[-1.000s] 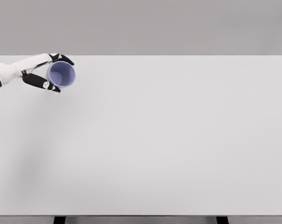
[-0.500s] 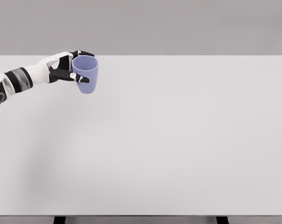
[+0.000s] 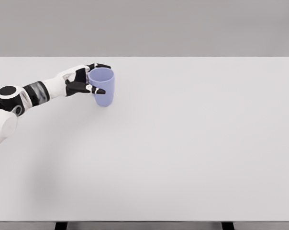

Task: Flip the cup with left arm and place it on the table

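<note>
A lavender-blue cup [image 3: 103, 87] stands upright with its mouth up, in the back left part of the white table [image 3: 183, 143]. My left hand [image 3: 89, 80] comes in from the left edge and is shut on the cup's left side. Its black fingers wrap the upper wall near the rim. Whether the cup's base touches the table or hangs just above it I cannot tell. The right arm is out of view.
The table's far edge runs just behind the cup, with a grey wall beyond it. Two dark table legs [image 3: 61, 225] show under the near edge.
The left hand turned the cup from lying with its mouth toward me to upright. It carried the cup rightward and slightly lower, and the arm reached farther into view.
</note>
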`<move>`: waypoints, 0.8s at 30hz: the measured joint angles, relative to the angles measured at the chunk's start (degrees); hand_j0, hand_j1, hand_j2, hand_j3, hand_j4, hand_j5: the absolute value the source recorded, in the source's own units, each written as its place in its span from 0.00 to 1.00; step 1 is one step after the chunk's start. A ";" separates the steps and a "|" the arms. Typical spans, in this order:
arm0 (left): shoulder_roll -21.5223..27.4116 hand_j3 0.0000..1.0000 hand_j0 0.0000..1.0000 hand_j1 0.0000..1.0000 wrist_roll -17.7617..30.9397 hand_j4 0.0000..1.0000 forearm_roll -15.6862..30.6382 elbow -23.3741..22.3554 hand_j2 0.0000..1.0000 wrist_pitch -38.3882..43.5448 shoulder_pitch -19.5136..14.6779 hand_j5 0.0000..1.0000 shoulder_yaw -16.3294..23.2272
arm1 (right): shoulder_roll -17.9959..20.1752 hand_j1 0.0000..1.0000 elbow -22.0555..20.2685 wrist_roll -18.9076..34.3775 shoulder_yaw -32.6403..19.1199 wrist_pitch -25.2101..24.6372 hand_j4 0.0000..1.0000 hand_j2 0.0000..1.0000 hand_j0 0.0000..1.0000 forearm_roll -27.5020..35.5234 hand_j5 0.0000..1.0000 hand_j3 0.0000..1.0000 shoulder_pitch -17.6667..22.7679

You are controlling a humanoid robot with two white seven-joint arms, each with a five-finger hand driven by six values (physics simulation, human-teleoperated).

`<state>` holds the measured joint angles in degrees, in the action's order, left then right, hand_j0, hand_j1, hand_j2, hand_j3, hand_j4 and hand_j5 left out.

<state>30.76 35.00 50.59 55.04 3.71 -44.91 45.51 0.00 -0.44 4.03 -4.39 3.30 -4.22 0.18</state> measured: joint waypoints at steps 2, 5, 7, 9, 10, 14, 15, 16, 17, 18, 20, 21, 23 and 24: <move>-0.18 0.70 0.70 0.70 0.00 0.70 -0.20 -0.06 0.70 -2.32 0.70 0.70 0.08 | 0.00 1.00 0.00 0.00 0.00 -0.01 1.00 1.00 1.00 0.00 1.00 1.00 0.00; -0.43 0.73 0.73 0.73 0.00 0.73 -0.46 -0.10 0.73 -4.36 1.40 0.73 0.19 | 0.00 1.00 0.00 0.00 0.00 -0.01 1.00 1.00 1.00 0.00 1.00 1.00 0.09; -0.54 0.81 0.81 0.81 0.00 0.81 -0.62 -0.08 0.81 -4.99 1.58 0.81 0.24 | 0.00 1.00 0.00 0.00 0.00 0.00 1.00 1.00 1.00 0.00 1.00 1.00 0.09; -0.59 0.89 0.89 0.89 0.00 0.89 -0.66 -0.06 0.89 -5.46 1.58 0.89 0.26 | 0.00 1.00 0.00 0.00 0.00 0.00 1.00 1.00 1.00 0.00 1.00 1.00 0.00; -0.60 0.96 0.96 0.96 0.00 0.96 -0.68 -0.06 0.96 -5.66 1.58 0.96 0.26 | 0.00 1.00 0.00 0.00 0.00 0.01 1.00 1.00 1.00 0.00 1.00 1.00 0.00; -0.63 1.00 1.00 1.00 -0.01 1.00 -0.70 -0.01 1.00 -6.04 1.58 1.00 0.27 | 0.00 1.00 0.00 0.00 0.00 0.01 1.00 1.00 1.00 0.00 1.00 1.00 0.00; -0.62 1.00 1.00 1.00 -0.01 1.00 -0.69 0.00 1.00 -6.08 1.58 1.00 0.25 | 0.00 1.00 0.00 0.00 0.00 -0.01 1.00 1.00 1.00 0.00 1.00 1.00 0.00; -0.62 1.00 1.00 1.00 -0.01 1.00 -0.67 0.03 1.00 -6.10 1.58 1.00 0.23 | 0.00 1.00 0.00 0.00 0.00 -0.01 1.00 1.00 1.00 0.00 1.00 1.00 0.00; -0.62 1.00 1.00 1.00 -0.01 1.00 -0.66 0.05 1.00 -6.12 1.58 1.00 0.22 | 0.00 1.00 0.00 0.00 0.00 0.00 1.00 1.00 1.00 0.00 1.00 1.00 0.09; -0.61 1.00 1.00 1.00 -0.01 1.00 -0.65 0.07 1.00 -6.14 1.58 1.00 0.21 | 0.00 1.00 0.00 0.00 0.00 -0.01 1.00 1.00 1.00 0.00 1.00 1.00 0.00; -0.55 1.00 1.00 1.00 -0.01 1.00 -0.60 0.10 1.00 -6.16 1.58 1.00 0.16 | 0.00 1.00 0.00 0.00 0.00 0.01 1.00 1.00 1.00 0.00 1.00 1.00 0.09; -0.50 1.00 1.00 1.00 -0.01 1.00 -0.56 0.13 1.00 -6.14 1.49 1.00 0.12 | 0.00 1.00 0.00 0.00 0.00 0.01 1.00 1.00 1.00 0.00 1.00 1.00 0.00; -0.30 1.00 1.00 1.00 -0.01 1.00 -0.47 0.46 1.00 -6.09 1.23 1.00 0.00 | 0.00 1.00 0.00 0.00 0.00 0.02 1.00 1.00 1.00 0.00 1.00 1.00 0.00; -0.18 1.00 1.00 1.00 -0.01 1.00 -0.42 0.70 1.00 -6.04 0.88 1.00 -0.06 | 0.00 1.00 0.00 0.00 0.00 0.01 1.00 1.00 1.00 0.00 1.00 1.00 0.00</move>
<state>30.57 34.99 50.16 55.74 -2.32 -44.03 45.46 0.00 -0.44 4.03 -4.39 3.32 -4.22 0.18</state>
